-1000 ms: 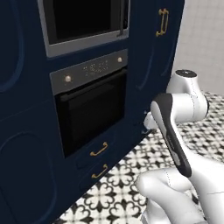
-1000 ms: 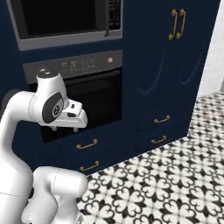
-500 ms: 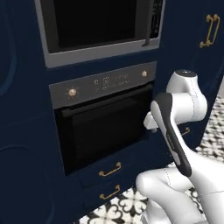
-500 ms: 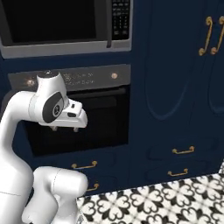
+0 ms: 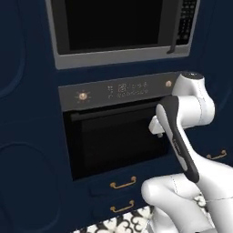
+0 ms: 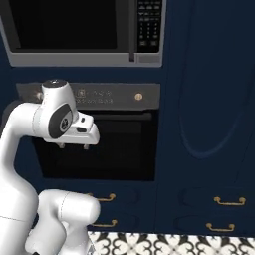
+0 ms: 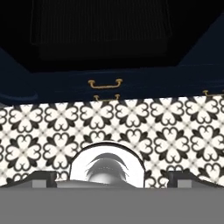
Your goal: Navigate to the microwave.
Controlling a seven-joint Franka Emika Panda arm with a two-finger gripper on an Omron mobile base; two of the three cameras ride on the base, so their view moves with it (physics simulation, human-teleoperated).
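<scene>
The microwave sits above and beyond the claw, now filling both base views squarely after the base swung round. Oven just behind the claw. Nearly arrived. Claw's spread: open.
</scene>
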